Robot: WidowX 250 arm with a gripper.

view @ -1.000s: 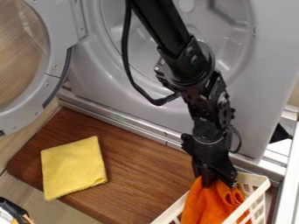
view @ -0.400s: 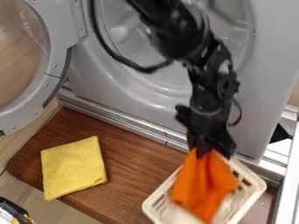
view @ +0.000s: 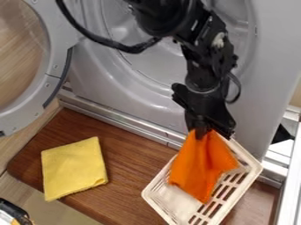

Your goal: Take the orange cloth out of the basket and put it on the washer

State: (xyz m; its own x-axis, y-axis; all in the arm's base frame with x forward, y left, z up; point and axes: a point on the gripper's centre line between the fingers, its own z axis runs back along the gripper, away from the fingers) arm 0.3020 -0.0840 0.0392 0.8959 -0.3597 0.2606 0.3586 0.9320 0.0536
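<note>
Camera view has the gripper (view: 201, 131) closed on the orange cloth (view: 201, 165) over the near-right basket (view: 178, 203) (perhaps halfway), placement on the washer (view: 262, 94) remaining.

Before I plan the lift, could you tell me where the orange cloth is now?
In the camera view, the orange cloth hangs from the gripper over the white basket, right of the yellow cloth.

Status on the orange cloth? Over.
Hand shut on orange cloth. Cloth hangs over white basket, not yet on washer. Yellow cloth lies aside on brown board, likely not in the way.
</note>
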